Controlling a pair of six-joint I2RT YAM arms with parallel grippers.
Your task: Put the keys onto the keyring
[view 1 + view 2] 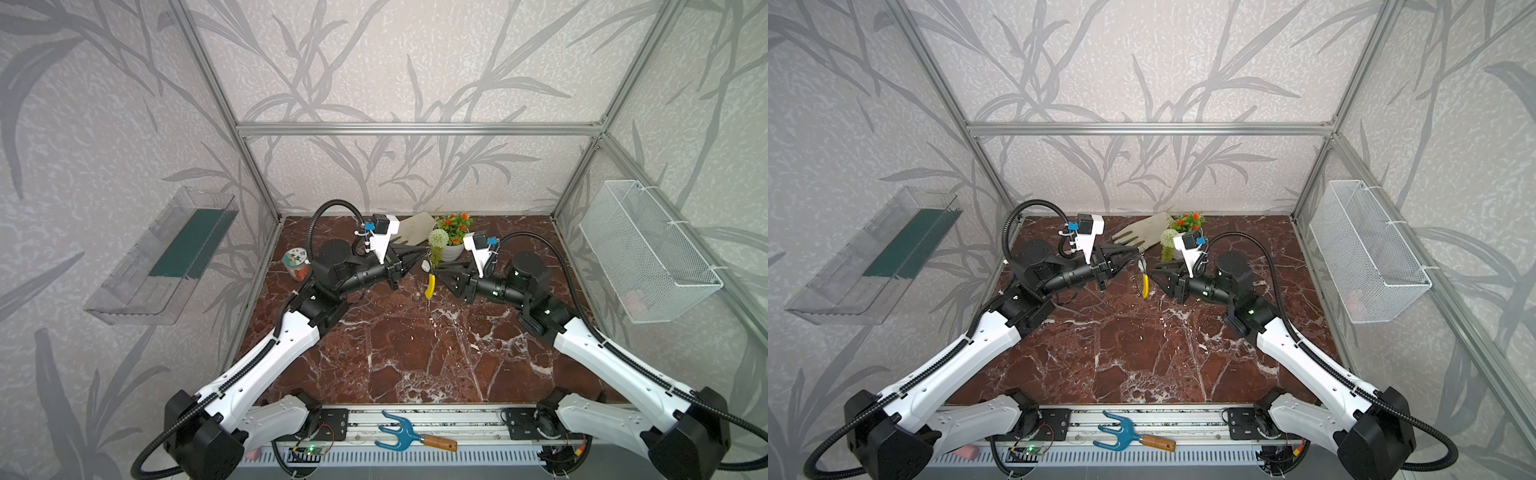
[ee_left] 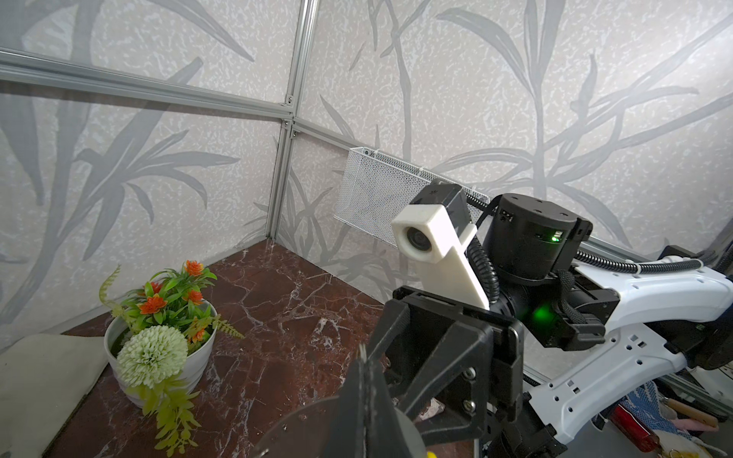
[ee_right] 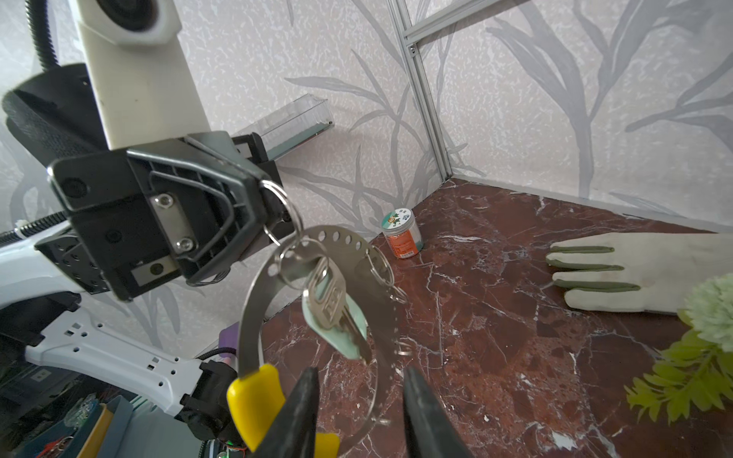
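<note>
In both top views the work hangs above the desk, toward the back and between my two arms. The keyring dangles below my left jaws with its yellow sleeve lowest, and the keys are a pale speck just under those tips. My right jaws point in from the opposite side, close by, and a flower pot stands on the desk just beyond. From my left wrist, my left jaws look pressed together, but only the hoop's curved rim shows behind them, so this view tells me little about the hold. My right wrist settles it: my left jaws are clamped on a small wire loop at the top of the keyring, and the whole hoop hangs from that pinch. The keys, with their pale tag, hang inside the hoop from a little ring that seems threaded on, though I cannot tell through which hole. My right jaws stand apart and grip nothing, with one thin arc of the hoop running between the tips. I judge the step to be passing the hoop from my left jaws to my right. To do it well I hold the left pinch firm and that arm motionless, then move my right jaws in toward the keyring, keeping the arc between the tips. Then I close them on the hoop — slowly, so the hoop does not swing.
</note>
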